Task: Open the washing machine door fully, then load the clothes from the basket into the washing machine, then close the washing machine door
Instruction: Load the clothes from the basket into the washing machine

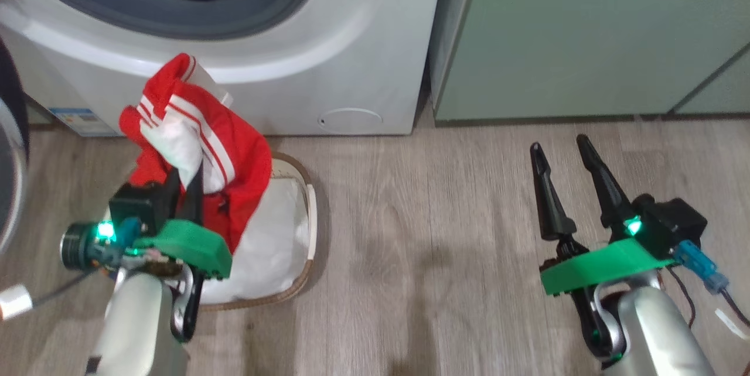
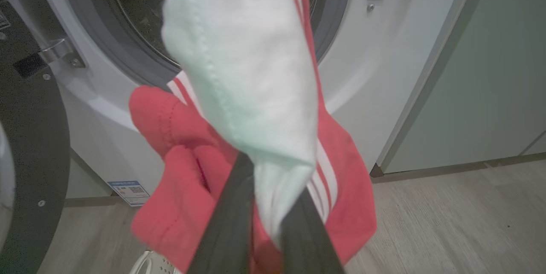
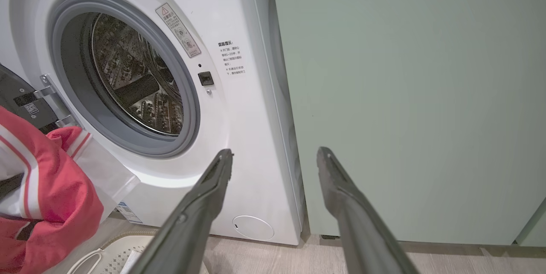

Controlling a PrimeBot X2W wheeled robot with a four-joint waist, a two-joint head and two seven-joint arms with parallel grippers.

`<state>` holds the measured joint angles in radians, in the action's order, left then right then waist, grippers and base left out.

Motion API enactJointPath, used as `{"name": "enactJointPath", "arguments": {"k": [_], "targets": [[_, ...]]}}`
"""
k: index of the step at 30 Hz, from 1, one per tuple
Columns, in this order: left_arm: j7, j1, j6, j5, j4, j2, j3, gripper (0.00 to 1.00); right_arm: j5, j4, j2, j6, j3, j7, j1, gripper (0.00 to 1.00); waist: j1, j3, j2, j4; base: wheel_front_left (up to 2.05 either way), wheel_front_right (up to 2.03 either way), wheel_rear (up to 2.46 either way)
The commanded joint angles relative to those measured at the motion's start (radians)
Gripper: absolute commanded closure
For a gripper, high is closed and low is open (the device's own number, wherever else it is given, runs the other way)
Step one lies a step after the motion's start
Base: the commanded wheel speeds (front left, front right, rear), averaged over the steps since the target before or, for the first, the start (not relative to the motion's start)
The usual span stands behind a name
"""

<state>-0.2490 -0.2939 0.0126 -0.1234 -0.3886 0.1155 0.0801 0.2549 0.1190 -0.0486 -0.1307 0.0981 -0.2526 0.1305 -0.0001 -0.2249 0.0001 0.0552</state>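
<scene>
Clearly, the left gripper is pinching the clothes between its two dark fingers, which are standing narrow with cloth bunched between them. The red garment (white panel and white stripes showing) is being held up above the basket, in front of the lower face of the washing machine. Its lower folds are hanging beside the gripper; whether the lowest fold is touching the basket I cannot tell. In the left wrist view the white panel is standing up past the fingertips and covering part of the round hatch.

The basket is sitting on the wooden floor just before the machine, with a white glossy sheet lying inside it. The washing machine door is hanging open at the left of the hatch, its black rim showing beside the hinge. The grey seal is ringing the open hatch and the steel drum is showing behind it. A patch of red is lying inside the drum at the top edge of the head view.

The right gripper is hovering over the floor well to the right of the basket. Its fingers are spread wide and holding nothing, pointing toward the seam between the machine and the pale green cabinet.
</scene>
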Motion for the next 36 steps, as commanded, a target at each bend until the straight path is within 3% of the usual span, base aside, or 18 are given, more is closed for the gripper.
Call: {"name": "enactJointPath", "arguments": {"k": [1, 8, 18, 36], "targets": [[-0.013, -0.004, -0.001, -0.006, 0.058, 0.010, -0.041, 1.00, 0.001, -0.031, -0.002, 0.000, 0.017, -0.009, -0.006, 0.00, 0.0001, 0.029, -0.0001, -0.013, 0.00, 0.00, 0.00], [-0.013, 0.131, -0.028, 0.010, 0.222, -0.036, -0.012, 1.00, 0.003, -0.033, -0.002, 0.000, -0.004, -0.009, -0.051, 0.00, 0.0001, 0.089, -0.0001, -0.028, 0.00, 0.00, 0.00], [-0.013, 0.226, 0.010, 0.006, 0.358, -0.062, -0.001, 1.00, 0.008, -0.041, -0.002, 0.000, -0.008, -0.009, -0.075, 0.00, 0.0001, 0.112, -0.0001, -0.038, 0.00, 0.00, 0.00], [-0.013, 0.236, 0.023, -0.008, 0.386, -0.065, 0.004, 1.00, 0.006, -0.038, -0.002, 0.000, 0.004, -0.009, -0.075, 0.00, 0.0001, 0.113, -0.0001, -0.026, 0.00, 0.00, 0.00]]}}
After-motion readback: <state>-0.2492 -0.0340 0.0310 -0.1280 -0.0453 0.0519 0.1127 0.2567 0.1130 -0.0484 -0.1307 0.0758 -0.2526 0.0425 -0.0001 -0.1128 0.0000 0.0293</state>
